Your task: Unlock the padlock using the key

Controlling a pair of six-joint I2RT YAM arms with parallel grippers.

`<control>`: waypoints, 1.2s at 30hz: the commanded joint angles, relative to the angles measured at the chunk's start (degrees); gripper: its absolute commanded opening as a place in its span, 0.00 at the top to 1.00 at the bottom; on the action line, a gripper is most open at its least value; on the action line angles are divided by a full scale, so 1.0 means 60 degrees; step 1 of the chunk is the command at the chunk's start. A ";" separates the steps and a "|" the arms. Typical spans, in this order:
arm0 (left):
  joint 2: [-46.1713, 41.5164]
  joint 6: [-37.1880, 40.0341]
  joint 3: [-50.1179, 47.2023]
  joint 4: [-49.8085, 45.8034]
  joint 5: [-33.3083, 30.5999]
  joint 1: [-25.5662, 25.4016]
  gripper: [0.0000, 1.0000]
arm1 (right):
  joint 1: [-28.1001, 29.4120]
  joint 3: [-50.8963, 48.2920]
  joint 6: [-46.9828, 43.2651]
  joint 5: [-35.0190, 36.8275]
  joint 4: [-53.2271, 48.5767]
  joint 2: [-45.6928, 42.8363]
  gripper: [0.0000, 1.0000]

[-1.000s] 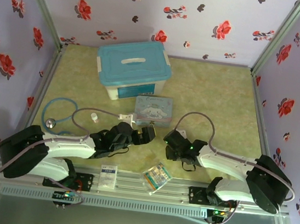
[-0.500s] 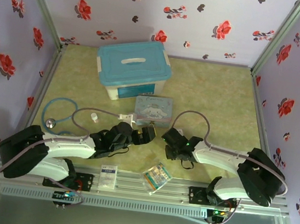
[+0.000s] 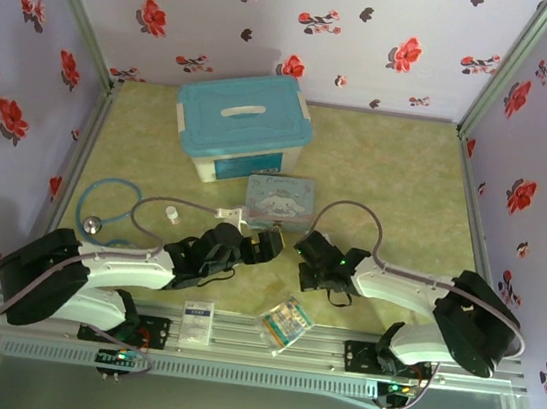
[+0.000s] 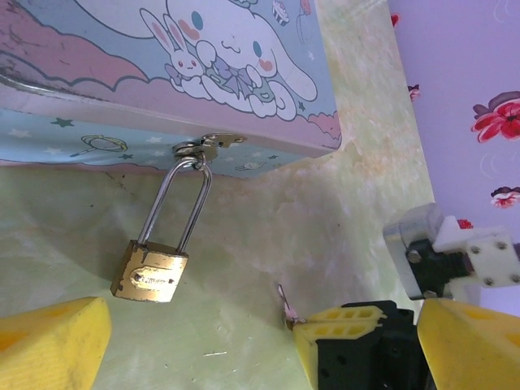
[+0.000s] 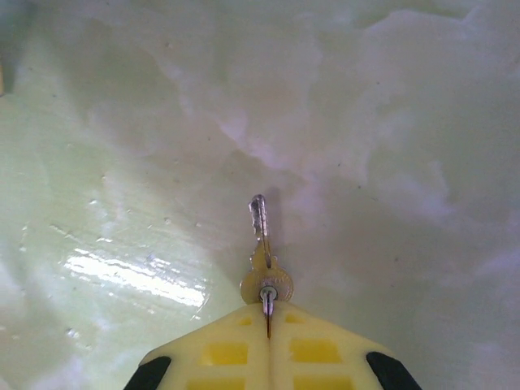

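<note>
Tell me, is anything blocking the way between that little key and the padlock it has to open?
Nothing visible does. In the left wrist view the key, pinched in the right gripper, sits apart from the brass padlock hanging from the latch of the cartoon tin, with bare tabletop between them.

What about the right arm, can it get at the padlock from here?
Probably yes: the right claw pinches the key, and only bare table lies between it and the padlock hooked on the hasp of the tin.
</note>
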 commanded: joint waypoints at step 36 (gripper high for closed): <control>0.2341 -0.2373 0.0515 0.4518 0.0249 -0.0743 0.69 | 0.0017 0.0355 -0.1053 -0.2630 0.0761 -0.3528 1.00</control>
